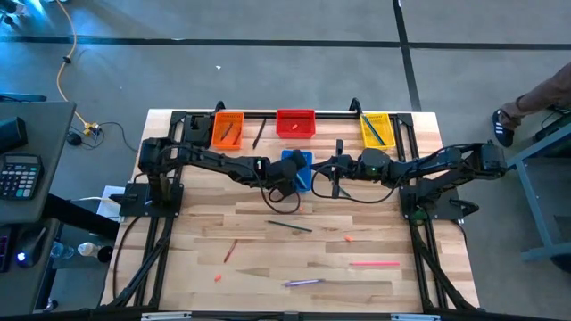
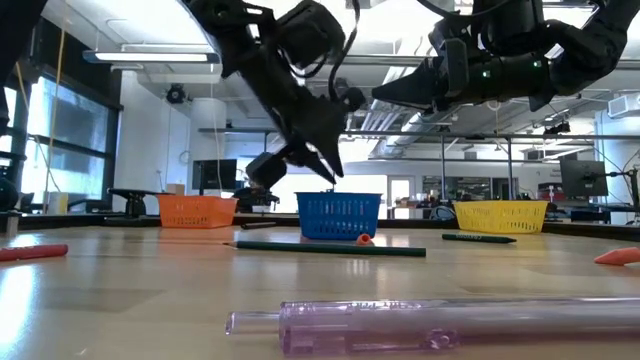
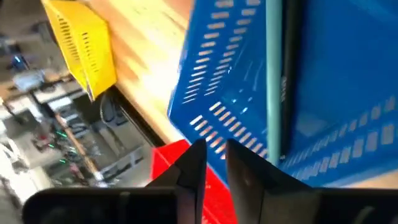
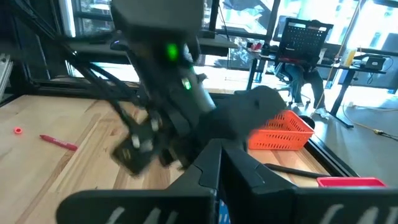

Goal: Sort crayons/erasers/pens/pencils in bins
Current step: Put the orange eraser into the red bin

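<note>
Several pieces lie loose on the counter [image 1: 268, 259], so by my reckoning the sorting is about half done at best. The blue bin [image 1: 300, 166] stands mid-counter and serves as the marker here. It holds a teal pen [image 3: 272, 74] with a dark stick [image 3: 290, 93] lying against it; I cannot tell whether that stick is a pen or a pencil. The left claw [image 3: 214, 165] hovers just over the blue bin, released, its fingers parted a little with nothing between them. The right claw [image 4: 221, 165] hangs just beside the blue bin on the right arm's side, clenched and empty. Beyond the blue bin, along the far edge, stand the orange bin [image 1: 227, 130] with a dark stick in it, the red bin [image 1: 295, 123], whose contents are too small to make out, and the yellow bin [image 1: 376, 129] with teal sticks inside. A dark pencil [image 1: 260, 134] lies on the counter between the orange and red ones, not yet binned. On the near side of the blue bin are a green pencil [image 1: 290, 226], a red crayon [image 1: 230, 251], an orange eraser [image 1: 217, 277], a purple pen [image 1: 303, 282], a pink pen [image 1: 375, 263] and an orange bit [image 1: 348, 239] that may be a crayon or an eraser. All of these are well apart from the blue bin and await pickup.
</note>
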